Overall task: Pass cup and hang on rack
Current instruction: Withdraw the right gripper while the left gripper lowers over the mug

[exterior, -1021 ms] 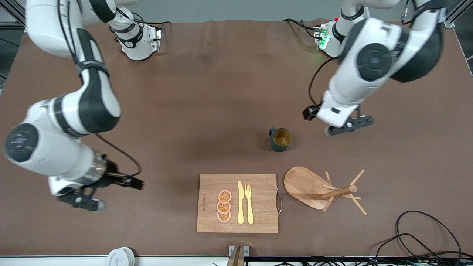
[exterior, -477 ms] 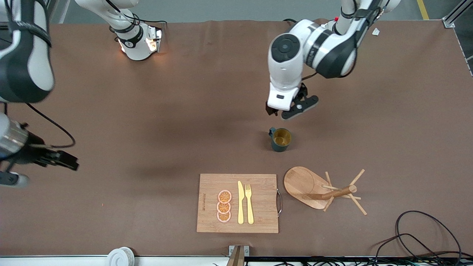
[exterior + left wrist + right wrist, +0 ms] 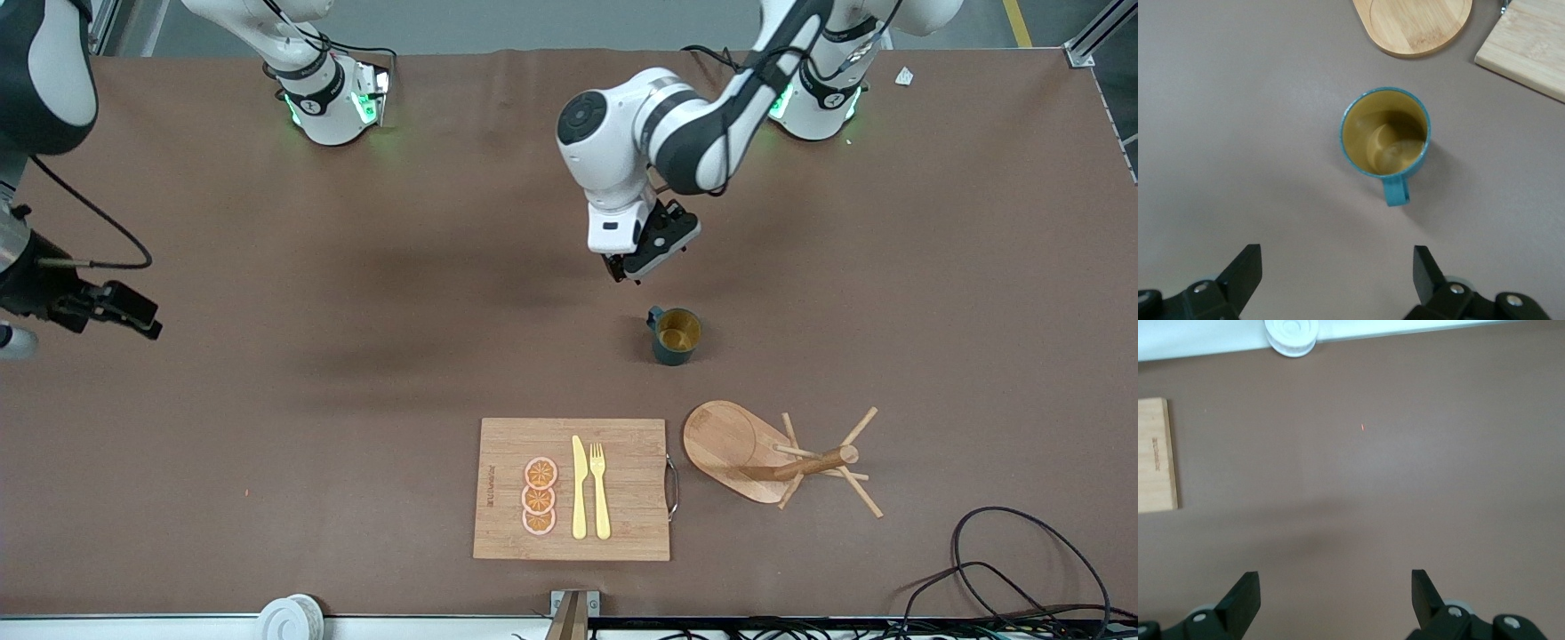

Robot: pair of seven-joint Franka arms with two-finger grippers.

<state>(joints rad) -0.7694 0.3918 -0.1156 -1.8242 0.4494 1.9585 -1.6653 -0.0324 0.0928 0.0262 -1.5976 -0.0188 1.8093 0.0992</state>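
A brown tabletop (image 3: 356, 373) is seen, on which the cup (image 3: 676, 336) stands upright, mouth up. Nearer the front camera, the rack (image 3: 772, 457) is set on its oval base, just beside a cutting board (image 3: 569, 489). A white round object (image 3: 289, 618) and black cables (image 3: 1022, 569) are found at the nearest edge.

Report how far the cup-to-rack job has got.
Nothing is done yet: the cup stands upright on the table, ungripped. In hand: the left pincer hangs open over the table beside it. The right pincer waits open at its own end. Left: grasp, pass, and hang on the rack, whose pegs are bare.
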